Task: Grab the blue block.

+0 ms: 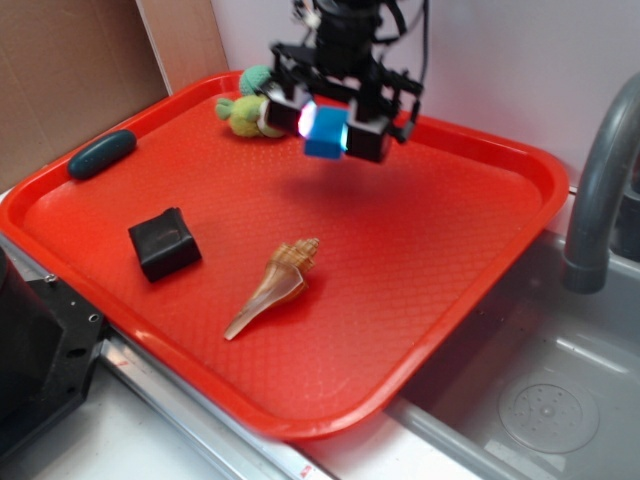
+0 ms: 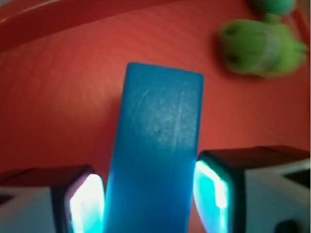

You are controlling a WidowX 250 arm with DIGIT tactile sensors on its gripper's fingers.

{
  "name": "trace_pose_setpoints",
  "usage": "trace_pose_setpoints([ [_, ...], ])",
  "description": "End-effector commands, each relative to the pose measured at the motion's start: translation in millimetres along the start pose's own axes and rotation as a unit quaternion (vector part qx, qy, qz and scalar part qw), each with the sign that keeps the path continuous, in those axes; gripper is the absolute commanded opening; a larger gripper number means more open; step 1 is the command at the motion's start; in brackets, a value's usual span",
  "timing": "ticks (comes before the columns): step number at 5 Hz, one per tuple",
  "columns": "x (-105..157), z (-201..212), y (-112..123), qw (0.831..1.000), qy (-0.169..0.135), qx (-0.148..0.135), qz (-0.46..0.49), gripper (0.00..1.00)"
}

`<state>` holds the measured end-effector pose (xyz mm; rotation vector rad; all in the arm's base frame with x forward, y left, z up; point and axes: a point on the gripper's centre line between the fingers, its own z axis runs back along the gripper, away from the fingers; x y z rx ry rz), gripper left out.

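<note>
One blue block (image 1: 325,131) sits clamped in my jaws (image 1: 326,122) in the exterior view, held up above the far part of a red tray (image 1: 470,260) whose floor has a fine pebbled texture and a raised, rounded rim. The block looks smooth and hard, its faces plain. Behind my jaws lies a soft, knitted-looking green toy (image 1: 243,110). On the tray floor rest a matte black cube-like block (image 1: 165,243) with slightly rumpled faces, and a tan spiral shell (image 1: 273,288) tapering to a long point. A dark teal pill-shaped object (image 1: 101,154) lies by the tray's left rim. A grey sink (image 1: 530,400) and curved faucet (image 1: 600,190) stand to the right.

From the wrist view, my jaws are closed onto the block (image 2: 155,150), one glowing pad (image 2: 86,204) pressing each long side. The block is an oblong with faint scuffs, its long axis running straight out from between the pads, away from me, over the tray (image 2: 58,111). The green toy (image 2: 257,46) is blurred beyond.
</note>
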<state>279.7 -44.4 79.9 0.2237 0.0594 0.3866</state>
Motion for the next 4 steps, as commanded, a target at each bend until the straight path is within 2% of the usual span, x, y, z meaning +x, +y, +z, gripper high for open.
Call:
trace_pose_setpoints([
  [1, -49.3, 89.2, 44.4, 0.995, -0.025, -0.073, -0.070, 0.00],
  [2, -59.1, 104.9, 52.2, 0.995, -0.040, -0.059, -0.065, 0.00],
  [4, -56.2, 98.7, 67.2, 0.998, 0.004, -0.048, -0.035, 0.00],
])
